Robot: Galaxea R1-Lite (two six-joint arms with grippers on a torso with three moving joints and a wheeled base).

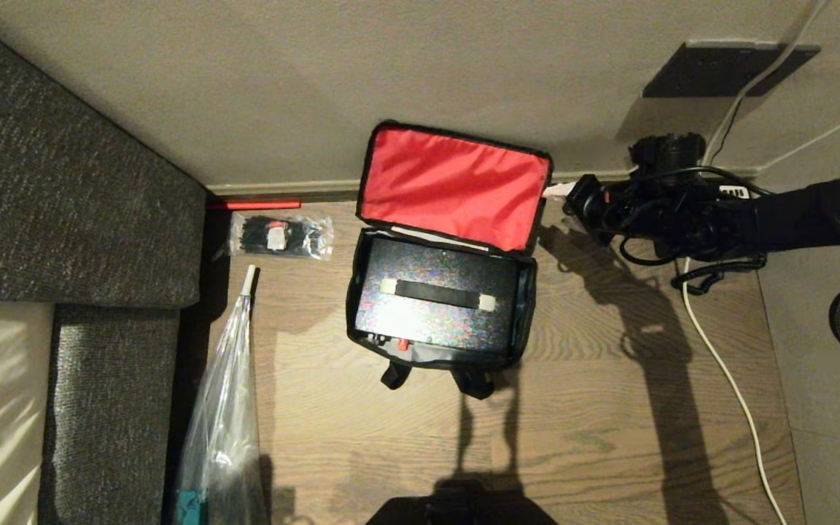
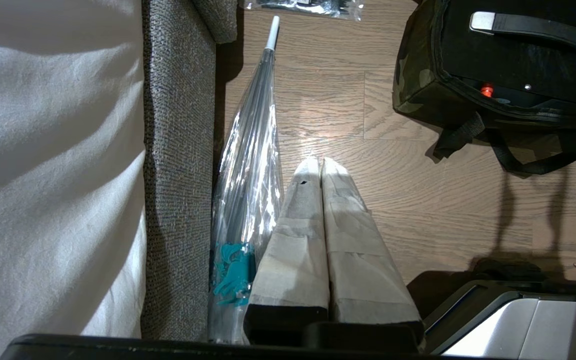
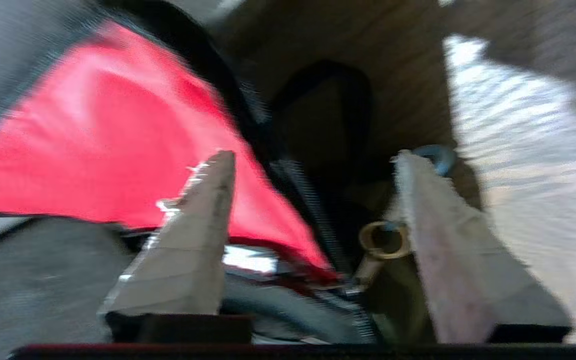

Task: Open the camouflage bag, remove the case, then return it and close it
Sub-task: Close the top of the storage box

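Right tool (image 3: pixel 313 165) blurred beside camouflage bag (image 3: pixel 68 140)

one camouflage bag (image 1: pixel 362 321), one case (image 1: pixel 434 321), one umbrella (image 1: pixel 223 423)

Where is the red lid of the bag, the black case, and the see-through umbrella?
red lid lining of the camouflage bag (image 1: pixel 453 184): head view, middle of the raised flap.
case (image 1: pixel 438 324): head view, speckled top below its handle.
clear umbrella (image 2: pixel 250 165): left wrist view, folded canopy beside the sofa.
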